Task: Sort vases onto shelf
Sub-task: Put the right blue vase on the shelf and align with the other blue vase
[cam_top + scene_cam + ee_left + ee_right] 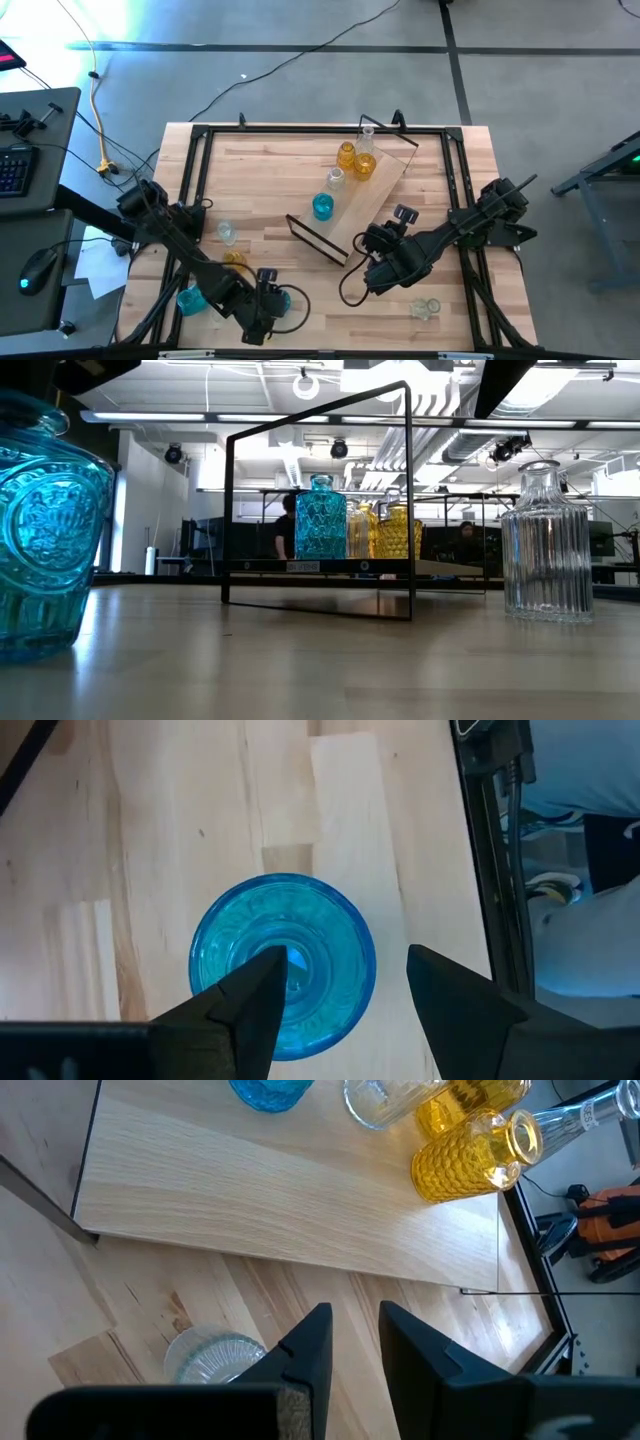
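Note:
The shelf (375, 195) lies slantwise on the table with black wire frames at its ends. Two amber vases (346, 155), two clear vases (336, 178) and one teal vase (322, 207) stand on it. My left gripper (268, 300) (345, 965) is open near the table's near edge, pointing down over a teal vase (285, 965) that stands on the table. My right gripper (372, 243) (355, 1330) is open with a narrow gap. It faces the shelf board (290, 1200), and a clear vase (215, 1355) stands on the table well below its fingers. My left gripper comes at the teal vase from above, pointing down. One finger (250, 1000) shows over the vase's mouth (297, 960), the other finger (450, 995) stands outside its wall. I cannot tell whether either finger touches the glass.
More vases stand on the table: a clear one (226, 232), an amber one (235, 260) and a teal one (190, 298) on the left, and a clear one (425, 308) near the right near corner. Black rails (195, 190) frame the tabletop. Cables lie on the floor beyond.

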Robot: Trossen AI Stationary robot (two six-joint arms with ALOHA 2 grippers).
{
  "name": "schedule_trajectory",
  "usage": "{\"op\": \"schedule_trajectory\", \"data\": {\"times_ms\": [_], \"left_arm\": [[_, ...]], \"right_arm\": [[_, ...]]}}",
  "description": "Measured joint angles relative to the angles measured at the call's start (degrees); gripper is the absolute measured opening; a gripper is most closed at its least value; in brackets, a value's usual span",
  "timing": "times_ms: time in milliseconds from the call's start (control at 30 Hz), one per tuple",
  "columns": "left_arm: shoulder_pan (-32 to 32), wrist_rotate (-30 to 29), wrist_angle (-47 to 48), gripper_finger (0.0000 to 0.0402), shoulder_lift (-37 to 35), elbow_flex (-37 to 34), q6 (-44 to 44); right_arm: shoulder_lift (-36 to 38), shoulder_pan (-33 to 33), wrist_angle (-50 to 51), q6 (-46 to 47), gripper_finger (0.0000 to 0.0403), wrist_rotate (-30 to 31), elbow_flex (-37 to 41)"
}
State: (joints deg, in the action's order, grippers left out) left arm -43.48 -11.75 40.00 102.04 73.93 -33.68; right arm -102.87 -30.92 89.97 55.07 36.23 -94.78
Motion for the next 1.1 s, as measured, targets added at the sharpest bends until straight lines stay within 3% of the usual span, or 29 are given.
{"op": "schedule_trajectory", "data": {"times_ms": [200, 500, 1100], "left_arm": [[0.06, 0.53, -0.48, 0.0178, -1.04, -0.25, 0.92], [0.08, 0.87, 0.2, 0.002, -1.19, -0.28, 0.72], [0.12, -0.72, 0.84, 0.001, -1.72, -0.39, 2.81]], "right_arm": [[0.0, 0.0, 0.02, -0.02, 0.0067, 0.0, 0.0], [0.0, 0.0, 0.0, 0.13, 0.0067, 0.0, 0.0], [0.0, -0.35, 0.0, 0.15, 0.0067, -0.02, 0.0]]}}
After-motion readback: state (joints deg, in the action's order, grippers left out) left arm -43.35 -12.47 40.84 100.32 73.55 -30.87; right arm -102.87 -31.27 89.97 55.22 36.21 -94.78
